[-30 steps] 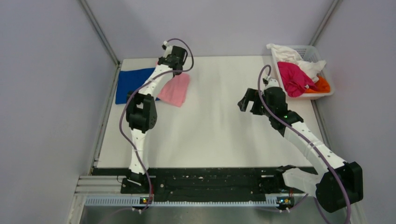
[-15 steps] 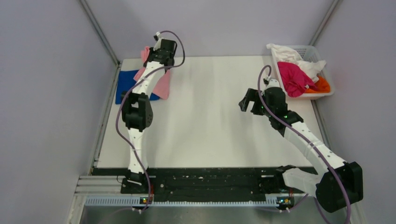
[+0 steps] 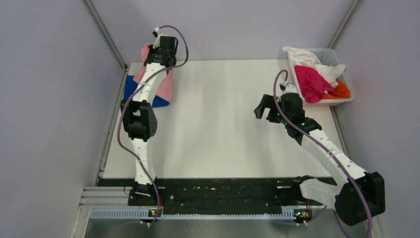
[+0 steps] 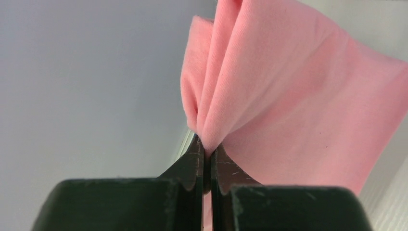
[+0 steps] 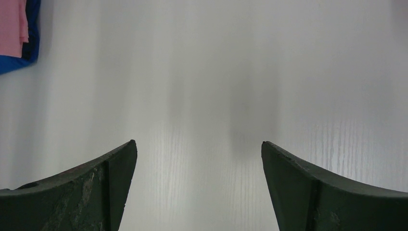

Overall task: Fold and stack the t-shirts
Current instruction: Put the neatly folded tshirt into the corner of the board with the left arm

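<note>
Two arms stand at the near edge of a white bench with a faint wood grain. Plain pale grey walls enclose it and meet at metal corner posts. A black rail runs along the near edge.

At the far left corner the left jaws are pressed together on a bunched fold of the pink t-shirt, raised off the bench. The cloth hangs down over the blue t-shirt, which lies flat in that corner. The right jaws are spread wide and hold nothing, poised over bare bench right of centre. At the far right a white slotted basket holds a magenta t-shirt, a white t-shirt spilling over its rim, and an orange t-shirt.

The left arm and the pink cloth cover most of the blue t-shirt. Whether the hanging cloth touches it cannot be told. The orange t-shirt is largely buried. In the right wrist view the frame's lower edge cuts off the finger bases.
</note>
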Robot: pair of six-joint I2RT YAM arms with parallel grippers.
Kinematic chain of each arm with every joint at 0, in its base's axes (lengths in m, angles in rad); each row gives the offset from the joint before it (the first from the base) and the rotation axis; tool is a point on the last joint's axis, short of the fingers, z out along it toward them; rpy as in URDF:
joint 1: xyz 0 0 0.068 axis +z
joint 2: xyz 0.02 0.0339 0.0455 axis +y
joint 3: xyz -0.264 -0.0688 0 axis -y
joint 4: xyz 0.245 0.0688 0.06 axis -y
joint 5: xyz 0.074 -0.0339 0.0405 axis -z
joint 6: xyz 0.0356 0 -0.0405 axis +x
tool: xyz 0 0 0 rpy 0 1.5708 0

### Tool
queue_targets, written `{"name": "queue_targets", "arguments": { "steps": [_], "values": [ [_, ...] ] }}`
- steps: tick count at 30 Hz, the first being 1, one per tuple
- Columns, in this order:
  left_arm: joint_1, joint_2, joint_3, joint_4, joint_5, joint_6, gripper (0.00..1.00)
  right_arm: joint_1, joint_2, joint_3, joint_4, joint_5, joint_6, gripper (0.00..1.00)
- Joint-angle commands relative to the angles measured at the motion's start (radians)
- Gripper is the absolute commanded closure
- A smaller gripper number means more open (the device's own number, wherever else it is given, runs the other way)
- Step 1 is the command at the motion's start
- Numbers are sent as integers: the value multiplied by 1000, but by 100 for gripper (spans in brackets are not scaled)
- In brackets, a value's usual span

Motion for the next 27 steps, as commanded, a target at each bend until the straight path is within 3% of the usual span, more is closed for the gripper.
{"name": "queue_targets", "arguments": {
  "steps": [1, 8, 25, 27],
  "values": [
    [48, -87, 2, 34, 64, -34, 100, -4, -9, 3, 8, 25, -12, 1],
    [110, -40, -85, 124, 125, -12, 100, -5, 9, 8, -6, 46, -15, 1],
    [239, 135, -16, 174, 128, -53, 100, -4, 69, 13, -1, 124, -11, 1],
    [243, 141, -7, 174, 119, -51, 94, -4, 69, 13, -1, 129, -10, 1]
  ]
}}
